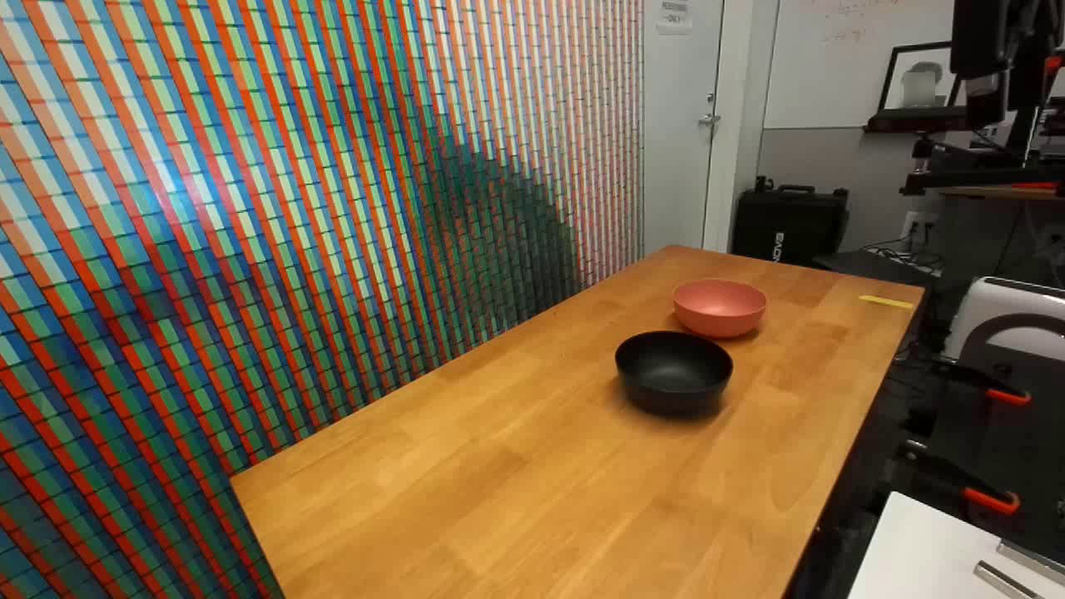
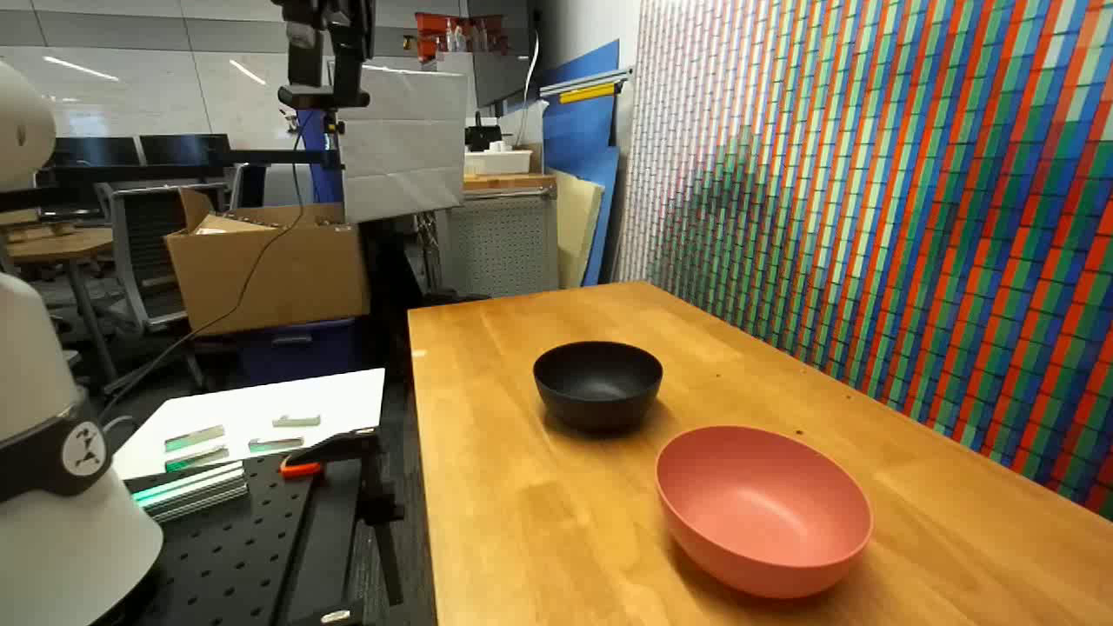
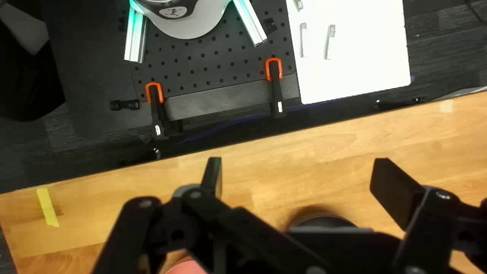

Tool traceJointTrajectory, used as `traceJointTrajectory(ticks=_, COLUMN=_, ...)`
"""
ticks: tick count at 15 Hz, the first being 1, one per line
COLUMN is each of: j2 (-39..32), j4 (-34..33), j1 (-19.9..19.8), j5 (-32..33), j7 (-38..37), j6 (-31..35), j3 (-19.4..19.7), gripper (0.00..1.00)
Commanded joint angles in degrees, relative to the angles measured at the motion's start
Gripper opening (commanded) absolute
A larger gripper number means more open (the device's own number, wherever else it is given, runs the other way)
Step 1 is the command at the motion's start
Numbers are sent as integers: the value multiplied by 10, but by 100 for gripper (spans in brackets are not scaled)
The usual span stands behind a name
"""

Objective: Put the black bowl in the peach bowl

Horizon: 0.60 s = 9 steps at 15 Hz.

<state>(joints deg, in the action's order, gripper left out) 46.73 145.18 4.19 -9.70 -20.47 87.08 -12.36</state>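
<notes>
The black bowl (image 1: 674, 374) stands upright and empty on the wooden table; it also shows in an exterior view (image 2: 598, 387). The peach bowl (image 1: 720, 308) stands upright and empty beside it, apart from it; it also shows in an exterior view (image 2: 765, 513). In the wrist view only the edge of the black bowl (image 3: 323, 221) shows behind the gripper body, and a sliver of the peach bowl (image 3: 186, 268) shows at the bottom. My gripper (image 3: 296, 167) is open with nothing between its fingers. It hangs high above the table, at the top of an exterior view (image 2: 326, 94).
The wooden table (image 1: 499, 482) runs along a colourful striped wall (image 1: 333, 166). A strip of yellow tape (image 3: 48, 207) lies near its edge. The black robot mount (image 3: 213, 64) with orange-tipped clamps (image 3: 274, 72) and a white board (image 3: 354, 49) stand along the table's edge.
</notes>
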Motion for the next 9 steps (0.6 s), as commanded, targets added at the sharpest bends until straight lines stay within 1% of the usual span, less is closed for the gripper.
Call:
traceJointTrajectory(ticks=1, j2=1, j4=-2, j1=-5, j5=-2, j7=3, j6=-1, j3=-3, gripper=100)
traceJointTrajectory(ticks=3, j2=1, j4=-4, j1=-5, j5=-2, j7=3, j6=-1, j3=-3, gripper=100)
traceJointTrajectory(ticks=5, j2=-5, j4=-6, j1=-11, j5=6, j7=-2, j6=22, j3=-8, gripper=100)
traceJointTrajectory(ticks=7, j2=-32, j4=-28, j1=-25, j5=11, j7=-12, j6=77, j3=-11, gripper=100)
traceJointTrajectory(ticks=9, j2=-85, j4=-66, j1=-40, j5=11, j7=-29, j6=139, j3=-13, gripper=100)
